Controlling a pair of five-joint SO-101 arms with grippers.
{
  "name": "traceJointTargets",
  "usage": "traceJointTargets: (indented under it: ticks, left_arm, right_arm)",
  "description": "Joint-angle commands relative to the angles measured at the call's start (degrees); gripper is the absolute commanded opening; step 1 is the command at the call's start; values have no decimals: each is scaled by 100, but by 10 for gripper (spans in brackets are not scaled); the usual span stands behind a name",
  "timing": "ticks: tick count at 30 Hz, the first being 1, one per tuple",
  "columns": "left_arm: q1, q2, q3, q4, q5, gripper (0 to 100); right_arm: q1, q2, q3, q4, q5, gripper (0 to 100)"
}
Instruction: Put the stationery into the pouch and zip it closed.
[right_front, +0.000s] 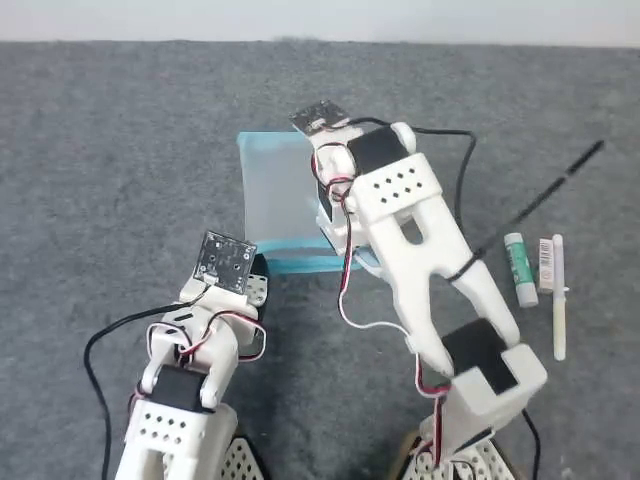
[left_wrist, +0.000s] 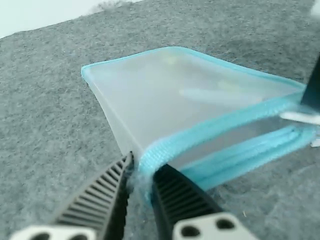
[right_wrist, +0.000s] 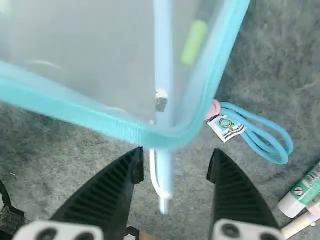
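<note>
The translucent pouch (right_front: 280, 195) with light blue trim lies at the table's middle. My left gripper (right_front: 258, 272) is at its near corner, shut on the blue zipper edge (left_wrist: 165, 150), which shows between my left gripper's (left_wrist: 142, 170) fingers. My right gripper (right_front: 340, 235) hovers over the pouch's near right end. In the right wrist view it (right_wrist: 176, 157) is open, astride a light blue pen (right_wrist: 162, 165) that sticks out of the pouch (right_wrist: 75, 55). A green item (right_wrist: 194, 35) shows faintly inside. A glue stick (right_front: 520, 268), a small tube (right_front: 545, 264) and a white pen (right_front: 559, 296) lie to the right.
The zipper's blue cord loop (right_wrist: 262, 137) with a white tag (right_wrist: 226, 126) lies on the grey felt beside the pouch's corner. The glue stick (right_wrist: 300, 192) is close by it. Open felt stretches to the left and behind the pouch.
</note>
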Motion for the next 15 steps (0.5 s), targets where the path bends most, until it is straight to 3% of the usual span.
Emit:
traceJointTargets:
  ticks: [1,7,10,15]
  left_arm:
    - [18,26,-92,-211,62,12]
    - [-18,26,-92,-202,62,12]
    - [-79,26,-127,-202,88,12]
    - [-132,18,-136,-202,70,12]
  right_arm:
    - [-13,-690,-316,233,281,159]
    - [321,-1393,352,242,1081,2]
    - [523,-2149,1319,127,1662,6]
    - [1095,-3837,4141,-1499,2365,7]
